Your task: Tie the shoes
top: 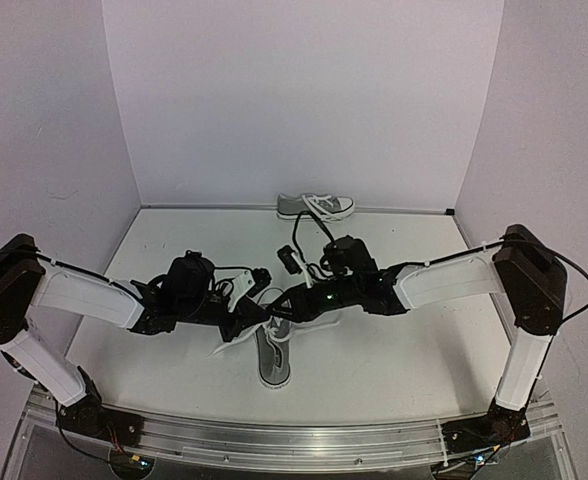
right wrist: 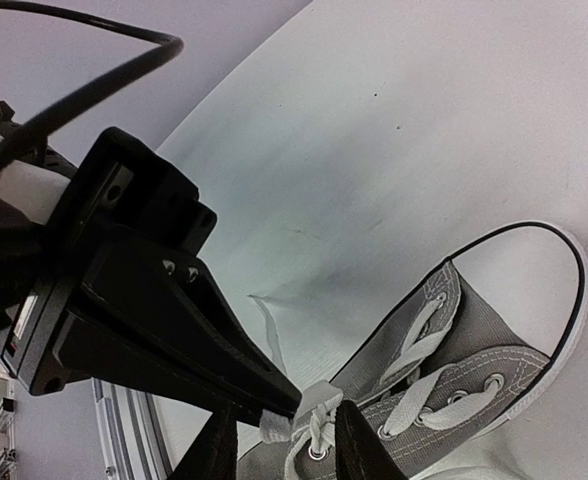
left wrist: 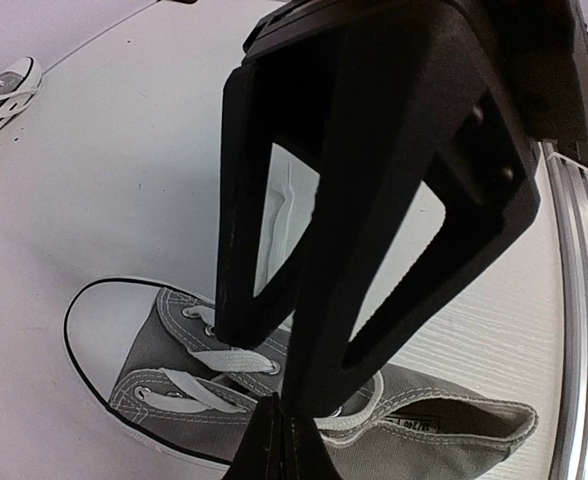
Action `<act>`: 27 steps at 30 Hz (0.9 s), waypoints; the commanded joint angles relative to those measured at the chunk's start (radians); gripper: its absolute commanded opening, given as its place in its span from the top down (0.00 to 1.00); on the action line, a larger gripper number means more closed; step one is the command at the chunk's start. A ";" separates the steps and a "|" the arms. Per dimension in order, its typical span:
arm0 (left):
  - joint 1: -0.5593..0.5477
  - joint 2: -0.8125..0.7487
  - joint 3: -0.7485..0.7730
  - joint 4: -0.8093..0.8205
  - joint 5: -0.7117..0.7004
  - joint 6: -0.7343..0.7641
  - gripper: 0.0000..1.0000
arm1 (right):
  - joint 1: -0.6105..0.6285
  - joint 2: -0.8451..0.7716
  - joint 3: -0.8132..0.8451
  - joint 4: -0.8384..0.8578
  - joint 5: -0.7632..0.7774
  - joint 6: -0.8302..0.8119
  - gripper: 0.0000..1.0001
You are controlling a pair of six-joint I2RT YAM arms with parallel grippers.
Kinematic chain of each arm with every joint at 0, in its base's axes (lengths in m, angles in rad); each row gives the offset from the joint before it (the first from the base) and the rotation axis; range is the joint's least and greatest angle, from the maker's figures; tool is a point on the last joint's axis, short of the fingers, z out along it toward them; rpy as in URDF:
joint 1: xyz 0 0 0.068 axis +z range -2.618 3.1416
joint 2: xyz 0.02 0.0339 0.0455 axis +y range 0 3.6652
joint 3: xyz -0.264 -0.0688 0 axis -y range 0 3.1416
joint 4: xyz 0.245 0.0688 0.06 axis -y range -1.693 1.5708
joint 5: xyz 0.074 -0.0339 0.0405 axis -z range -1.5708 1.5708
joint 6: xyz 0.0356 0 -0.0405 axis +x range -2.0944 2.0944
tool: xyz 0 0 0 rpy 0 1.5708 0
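1. 1 shoe point(top: 272, 360) is seen at the lower centre of the top view, toe toward the back wall, with both arms gathered over its laces. The other shoe point(top: 316, 207) is seen at the upper centre by the back wall, well apart.
2. The left end effector point(right wrist: 286, 405) is closed at its tip, and a short white piece of lace point(right wrist: 271, 428) appears to be pinched there.
3. The right end effector point(right wrist: 284, 440) is open, with its fingers point(right wrist: 359, 450) set on either side of the bunched lace above the top eyelets point(right wrist: 493, 381).
4. The shoe is judged light and its canvas soft. It could easily be dragged across the smooth surface point(top: 394, 360) if only 1 lace end were pulled.
5. The lace is judged flat, limp and slippery. It would best be taken across its width, near a free end, with firm closure.
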 commanded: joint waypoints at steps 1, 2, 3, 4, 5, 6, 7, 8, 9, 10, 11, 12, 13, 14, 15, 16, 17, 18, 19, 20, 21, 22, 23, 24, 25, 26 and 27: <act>-0.004 -0.042 -0.018 0.059 -0.021 0.011 1.00 | 0.000 0.013 0.033 0.039 -0.034 0.001 0.69; -0.004 -0.041 -0.019 0.062 -0.020 0.013 1.00 | 0.000 0.011 0.029 0.040 -0.034 0.002 0.67; -0.003 -0.039 -0.019 0.063 -0.020 0.016 1.00 | 0.000 0.010 0.026 0.040 -0.035 0.003 0.65; -0.003 -0.038 -0.018 0.065 -0.019 0.020 1.00 | 0.000 0.011 0.024 0.040 -0.038 0.004 0.64; -0.003 -0.036 -0.016 0.068 -0.019 0.022 1.00 | 0.000 0.013 0.024 0.039 -0.044 0.005 0.62; -0.004 -0.033 -0.015 0.070 -0.019 0.025 1.00 | 0.000 0.015 0.024 0.039 -0.049 0.008 0.60; -0.004 -0.030 -0.014 0.074 -0.019 0.026 1.00 | 0.000 0.017 0.024 0.039 -0.051 0.010 0.60; -0.004 -0.027 -0.012 0.078 -0.018 0.027 1.00 | 0.000 0.019 0.022 0.040 -0.051 0.012 0.60; -0.004 -0.024 -0.011 0.082 -0.017 0.028 1.00 | 0.000 0.019 0.020 0.040 -0.050 0.014 0.61; -0.004 -0.021 -0.010 0.086 -0.016 0.028 1.00 | 0.000 0.018 0.018 0.040 -0.049 0.015 0.62; -0.004 -0.018 -0.009 0.088 -0.014 0.029 1.00 | 0.000 0.019 0.018 0.039 -0.050 0.016 0.63; -0.004 -0.015 -0.008 0.092 -0.013 0.029 1.00 | 0.000 0.020 0.018 0.039 -0.050 0.016 0.63; -0.004 -0.012 -0.008 0.095 -0.012 0.029 1.00 | 0.000 0.021 0.019 0.040 -0.050 0.017 0.64; -0.004 -0.009 -0.009 0.100 -0.011 0.030 1.00 | 0.000 0.022 0.020 0.040 -0.051 0.018 0.64; -0.004 -0.008 -0.010 0.107 -0.010 0.030 1.00 | 0.000 0.026 0.022 0.040 -0.053 0.018 0.64; -0.004 -0.008 -0.012 0.111 -0.010 0.029 1.00 | 0.000 0.030 0.024 0.041 -0.057 0.018 0.64; -0.004 -0.007 -0.013 0.115 -0.011 0.029 1.00 | 0.000 0.034 0.026 0.041 -0.060 0.018 0.65; -0.004 -0.006 -0.014 0.118 -0.011 0.030 1.00 | 0.000 0.037 0.028 0.041 -0.064 0.018 0.65; -0.004 -0.005 -0.013 0.118 -0.011 0.031 1.00 | 0.000 0.040 0.029 0.041 -0.068 0.017 0.68; -0.004 -0.003 -0.013 0.118 -0.010 0.031 1.00 | 0.000 0.042 0.029 0.041 -0.069 0.017 0.73; -0.004 -0.001 -0.013 0.118 -0.009 0.032 1.00 | 0.000 0.042 0.029 0.041 -0.069 0.016 0.78; -0.004 0.001 -0.012 0.117 -0.009 0.034 1.00 | 0.000 0.041 0.029 0.041 -0.069 0.015 0.85; -0.004 0.001 -0.012 0.115 -0.011 0.035 1.00 | 0.000 0.040 0.029 0.041 -0.070 0.015 0.90; -0.004 0.001 -0.012 0.110 -0.012 0.036 1.00 | 0.000 0.038 0.028 0.041 -0.070 0.015 0.95; -0.004 0.001 -0.011 0.104 -0.014 0.038 0.99 | 0.000 0.035 0.027 0.041 -0.070 0.016 0.98; -0.004 -0.002 -0.010 0.093 -0.017 0.039 0.96 | 0.000 0.031 0.026 0.041 -0.068 0.016 1.00; -0.004 -0.005 -0.010 0.079 -0.022 0.041 0.92 | 0.000 0.026 0.024 0.040 -0.065 0.016 1.00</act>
